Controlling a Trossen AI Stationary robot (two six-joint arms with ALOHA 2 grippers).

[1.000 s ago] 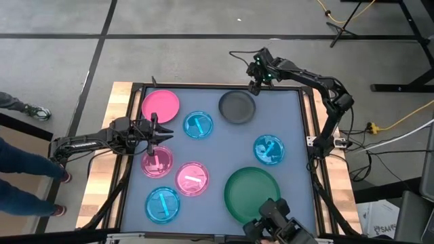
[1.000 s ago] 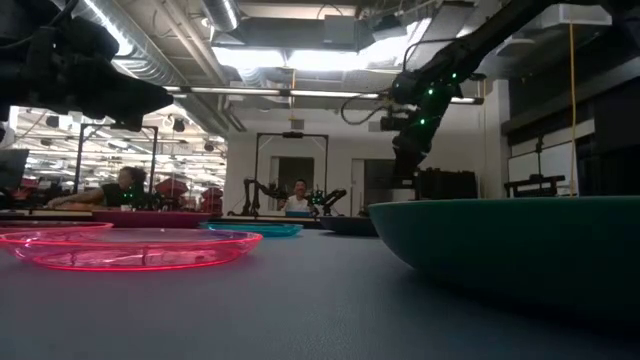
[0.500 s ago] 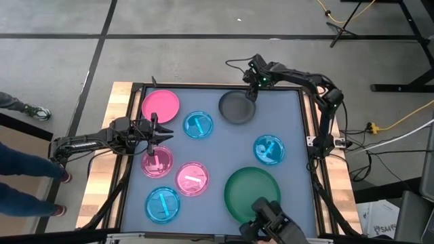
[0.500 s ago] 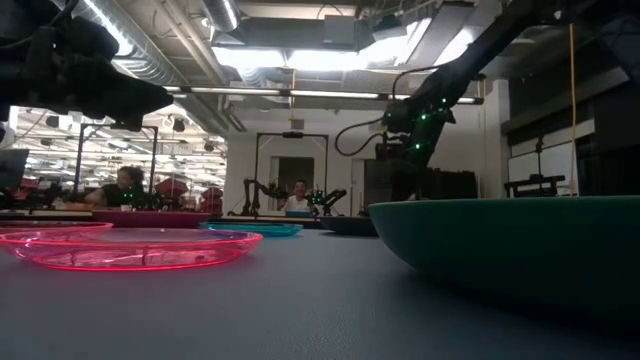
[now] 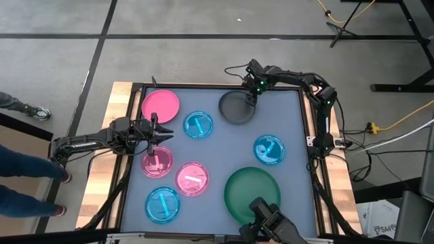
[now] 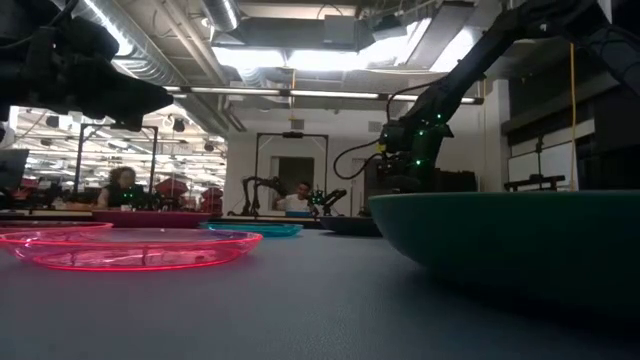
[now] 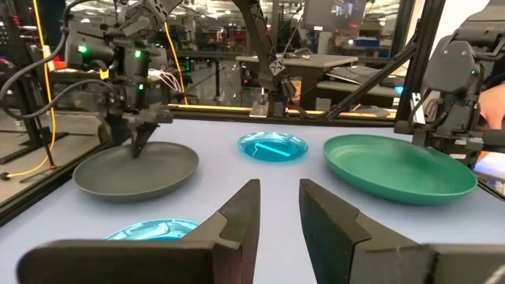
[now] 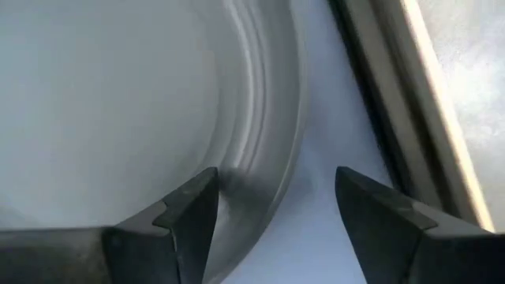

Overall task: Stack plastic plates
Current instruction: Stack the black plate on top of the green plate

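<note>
The dark grey plate (image 5: 237, 107) lies flat at the table's far middle. My right gripper (image 8: 276, 177) is open and points steeply down at the plate's far right rim (image 8: 268, 150), with one finger over the inside and one outside. It also shows in the high view (image 5: 249, 97). My left gripper (image 7: 278, 193) waits open and level at the left side (image 5: 165, 132), above the far edge of a small pink plate (image 5: 157, 161). The opaque pink plate (image 5: 161, 106), the green plate (image 5: 252, 193), another small pink plate (image 5: 192, 178) and small blue plates (image 5: 198, 125) (image 5: 269, 150) (image 5: 163, 204) all lie flat and separate. My right gripper straddles the grey plate's far right rim (image 8: 272, 118) from above, slanting in from the far right. The inner fingertip (image 8: 197, 201) hangs close over the plate's sloping wall. Whether it touches the plate, I cannot tell. The plate lies flat on the table.
A black frame rail (image 5: 308, 122) runs round the table, close behind the grey plate's rim (image 8: 371, 95). Another dark robot arm (image 5: 271, 224) overhangs the green plate at the near edge. People sit in the room beyond (image 6: 298, 198).
My right gripper has come down toward the grey plate's far right rim, shifting a little toward the table's left and near side and tipping more steeply downward. Its fingers have stayed open. No plate has moved.
</note>
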